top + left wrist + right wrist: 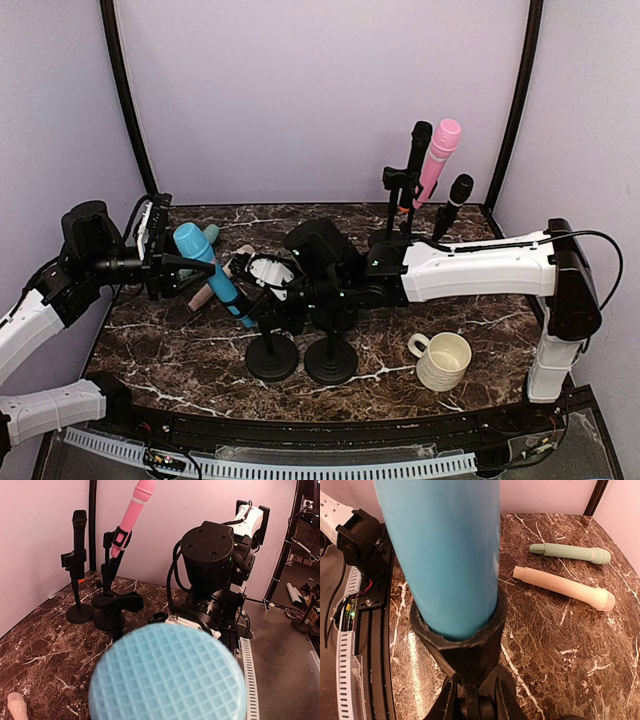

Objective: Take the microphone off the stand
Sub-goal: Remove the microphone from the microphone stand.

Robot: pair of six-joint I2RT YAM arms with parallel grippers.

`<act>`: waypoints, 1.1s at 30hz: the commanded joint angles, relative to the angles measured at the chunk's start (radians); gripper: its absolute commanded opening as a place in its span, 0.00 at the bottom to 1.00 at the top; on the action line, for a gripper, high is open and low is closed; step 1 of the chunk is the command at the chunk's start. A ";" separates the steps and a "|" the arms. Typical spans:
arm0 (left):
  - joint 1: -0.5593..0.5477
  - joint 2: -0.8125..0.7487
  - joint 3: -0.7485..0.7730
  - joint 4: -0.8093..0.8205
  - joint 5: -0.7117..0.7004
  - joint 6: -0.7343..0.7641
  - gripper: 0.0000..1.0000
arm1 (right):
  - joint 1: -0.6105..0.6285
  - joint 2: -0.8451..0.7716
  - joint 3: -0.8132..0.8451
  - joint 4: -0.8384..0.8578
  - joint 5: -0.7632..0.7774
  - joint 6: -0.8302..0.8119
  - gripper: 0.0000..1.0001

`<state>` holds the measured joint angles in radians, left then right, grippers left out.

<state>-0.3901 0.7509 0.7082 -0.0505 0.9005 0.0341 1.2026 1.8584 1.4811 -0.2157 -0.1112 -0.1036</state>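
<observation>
The blue microphone (215,275) leans to the left, its lower end seated in the black clip (465,640) of the near stand (272,358). My left gripper (188,266) is shut on the microphone just below its mesh head. That head (167,675) fills the lower left wrist view and hides the fingers. My right gripper (470,696) is shut on the stand's post right under the clip. The microphone's blue body (445,555) rises out of the clip in the right wrist view.
A second stand (331,360) rises beside the first. At the back stand a pink microphone (440,150) and two black ones (455,195) (418,140). A green (570,552) and a beige microphone (565,586) lie on the marble. A cream mug (443,360) sits front right.
</observation>
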 commanded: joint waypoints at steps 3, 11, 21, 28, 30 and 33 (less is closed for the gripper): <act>0.002 -0.019 0.128 0.065 0.045 0.052 0.00 | -0.015 0.044 -0.032 -0.208 0.071 -0.025 0.00; 0.002 -0.017 0.150 0.074 0.035 0.057 0.00 | -0.015 0.053 -0.028 -0.218 0.068 -0.024 0.00; 0.002 -0.007 0.189 0.062 0.027 0.071 0.00 | -0.015 0.060 -0.022 -0.227 0.068 -0.023 0.00; 0.002 0.002 0.219 0.036 0.027 0.084 0.00 | -0.015 0.061 -0.019 -0.226 0.070 -0.024 0.00; 0.002 0.002 0.226 0.025 0.024 0.087 0.00 | -0.015 0.062 -0.019 -0.228 0.070 -0.023 0.00; 0.002 0.004 0.237 0.008 0.018 0.096 0.00 | -0.015 0.060 -0.021 -0.225 0.075 -0.021 0.00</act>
<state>-0.3908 0.7719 0.9043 -0.1013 0.9085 0.0982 1.1950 1.8721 1.4921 -0.2604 -0.0811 -0.1158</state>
